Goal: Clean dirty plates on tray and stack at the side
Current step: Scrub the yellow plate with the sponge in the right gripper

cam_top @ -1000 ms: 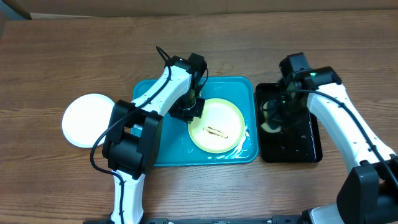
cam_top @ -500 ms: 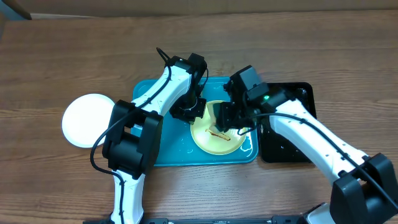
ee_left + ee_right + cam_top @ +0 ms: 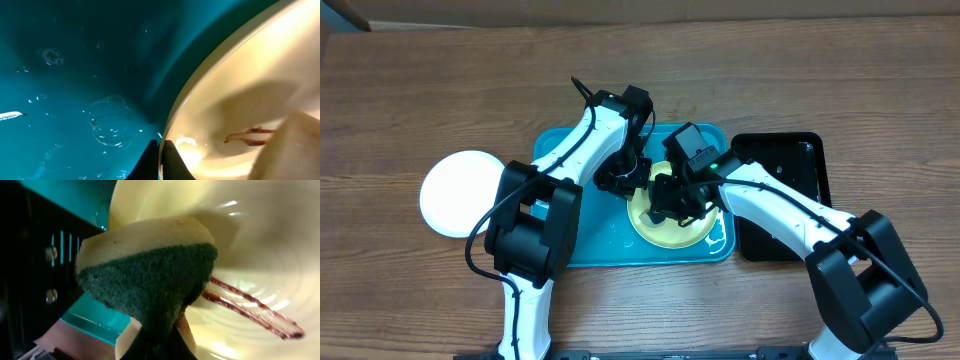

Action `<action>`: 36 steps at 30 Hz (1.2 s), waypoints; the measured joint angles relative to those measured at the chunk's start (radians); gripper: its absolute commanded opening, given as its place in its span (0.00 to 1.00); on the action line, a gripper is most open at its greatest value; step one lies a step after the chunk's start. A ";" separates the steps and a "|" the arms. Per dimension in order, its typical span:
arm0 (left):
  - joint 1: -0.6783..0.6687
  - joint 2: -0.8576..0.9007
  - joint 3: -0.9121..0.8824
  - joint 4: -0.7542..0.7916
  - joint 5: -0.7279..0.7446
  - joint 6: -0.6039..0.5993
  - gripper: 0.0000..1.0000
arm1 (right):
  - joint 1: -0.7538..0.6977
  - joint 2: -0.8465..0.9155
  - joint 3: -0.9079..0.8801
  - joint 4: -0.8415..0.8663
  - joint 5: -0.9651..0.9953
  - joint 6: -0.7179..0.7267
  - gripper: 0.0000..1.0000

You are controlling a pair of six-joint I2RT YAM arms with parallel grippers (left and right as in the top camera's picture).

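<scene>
Pale yellow-green plate (image 3: 665, 232) lies on the teal tray (image 3: 580, 240), rim pinched by the left pincer (image 3: 161, 150). The right pincer (image 3: 157, 340), clamped on the sponge (image 3: 150, 275), should scrub firmly along the brown smear (image 3: 250, 310).

A brown wood-grain table (image 3: 840, 90) lies under even light.

Left end effector (image 3: 626, 186) clamped low, right end effector (image 3: 666, 206) clamped just beside it, arms converging
</scene>
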 measured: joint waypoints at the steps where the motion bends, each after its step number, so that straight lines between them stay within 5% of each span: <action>1: 0.000 0.000 0.000 0.000 0.000 0.000 0.04 | 0.000 0.002 -0.001 0.009 0.000 0.004 0.04; 22: 0.000 0.000 0.000 0.000 0.000 -0.004 0.04 | 0.025 0.070 -0.001 0.056 0.020 0.067 0.04; 36: -0.002 0.000 -0.002 -0.004 0.037 -0.020 0.04 | -0.026 0.090 0.027 -0.228 0.184 0.072 0.04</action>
